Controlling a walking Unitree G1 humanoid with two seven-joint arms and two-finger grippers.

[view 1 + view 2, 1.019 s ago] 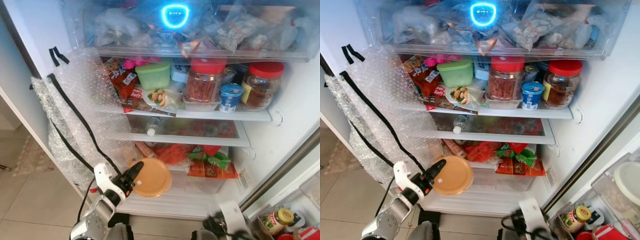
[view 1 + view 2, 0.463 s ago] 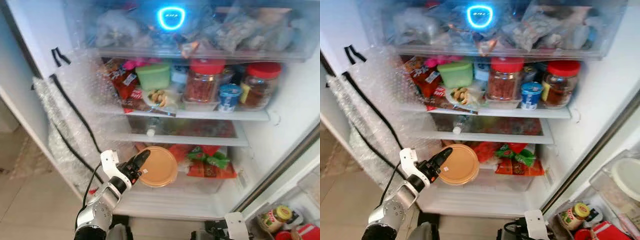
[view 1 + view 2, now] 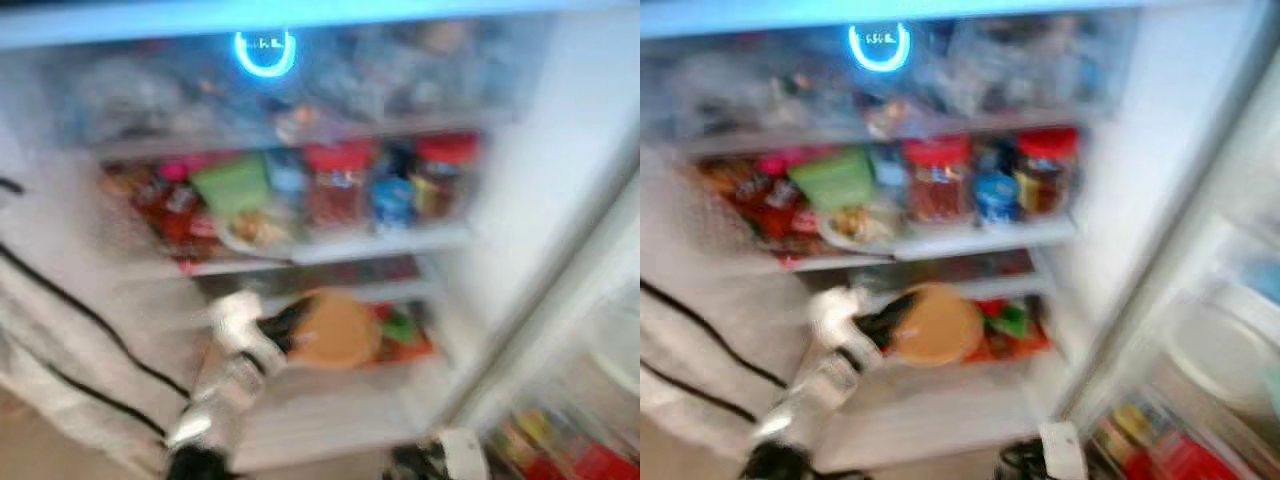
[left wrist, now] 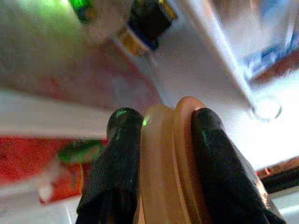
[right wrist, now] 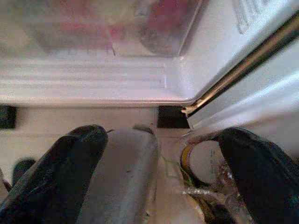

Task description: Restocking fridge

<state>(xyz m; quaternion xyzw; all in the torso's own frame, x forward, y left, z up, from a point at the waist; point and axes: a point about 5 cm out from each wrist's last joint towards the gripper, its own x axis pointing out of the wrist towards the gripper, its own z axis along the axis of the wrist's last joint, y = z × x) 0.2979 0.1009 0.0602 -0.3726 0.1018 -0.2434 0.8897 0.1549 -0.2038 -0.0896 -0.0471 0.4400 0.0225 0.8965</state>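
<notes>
Left eye view: the picture is heavily blurred. The open fridge (image 3: 520, 200) shows a glowing blue ring (image 3: 265, 55) at the top and a shelf (image 3: 380, 240) carrying 2 red-lidded jars (image 3: 335, 185), a green tub (image 3: 232, 185) and a small blue cup (image 3: 392, 198). The left gripper (image 3: 285, 328) reaches into the level just below that shelf, its black fingers clamped on the edge of a round tan container (image 3: 338, 330). The container sticks out past the fingertips toward red and green packets (image 3: 405, 330) lying just beyond it. Bubble wrap with black cables (image 3: 70, 310) covers the fridge's left side.

Right eye view: the same scene, equally blurred. The tan container sits beyond the fingertips, in front of the packets, and blurred door-shelf items (image 3: 1170, 450) show at lower right.

Left wrist view: 2 black fingers (image 4: 119, 163) pinch the tan container's rim between them, one on each face, both touching it. Beyond the fingertips are a white shelf edge and blurred red and green packaging.

Right wrist view: the right gripper (image 5: 163, 154) hangs low with its 2 black fingers (image 5: 70, 158) spread wide apart and nothing between them. Beyond them lie the fridge's white bottom ledge (image 5: 93, 79) and the door's metal edge (image 5: 243, 60).
</notes>
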